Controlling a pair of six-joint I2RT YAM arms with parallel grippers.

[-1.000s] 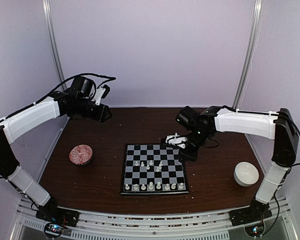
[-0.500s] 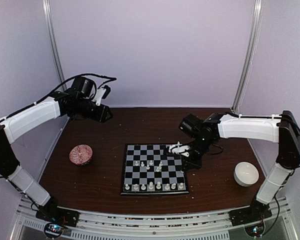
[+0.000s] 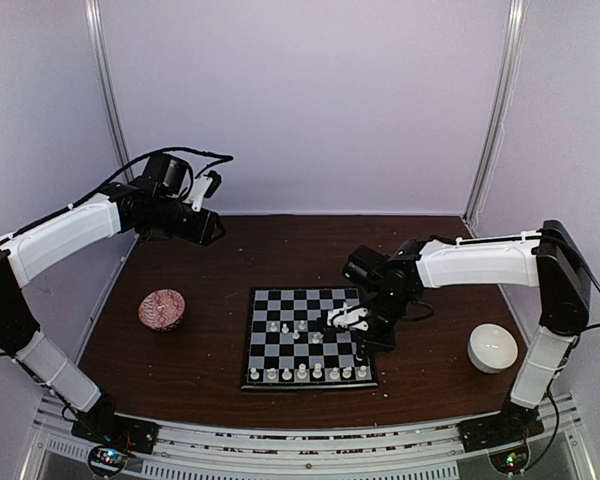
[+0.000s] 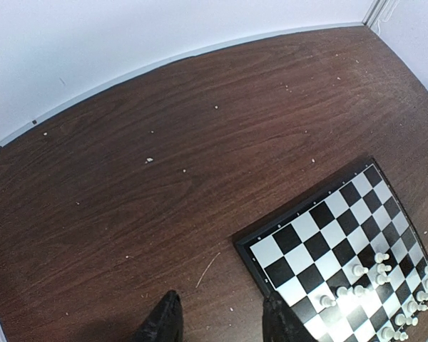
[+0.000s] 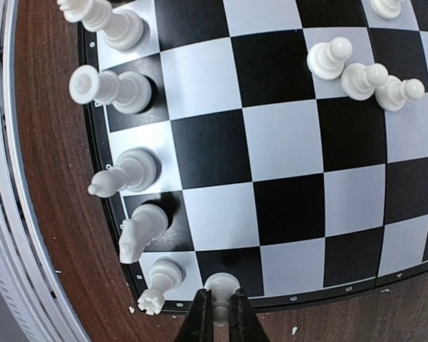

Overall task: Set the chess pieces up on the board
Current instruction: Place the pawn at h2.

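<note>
While the left claw (image 4: 221,324) hangs open and empty far left, the right claw (image 5: 217,317) is pinched on a pawn (image 5: 222,283) at the board's (image 5: 285,142) right edge.

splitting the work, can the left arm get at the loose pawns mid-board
Probably yes: its open fingers hang beyond the board's far-left corner, while the right fingers, shut on a piece, sit right of those pawns.

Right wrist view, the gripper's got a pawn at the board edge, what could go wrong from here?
The right gripper holds the pawn close beside the rook; releasing might knock the rook over. The pawn is at the rim of the board, so it could topple off.
</note>
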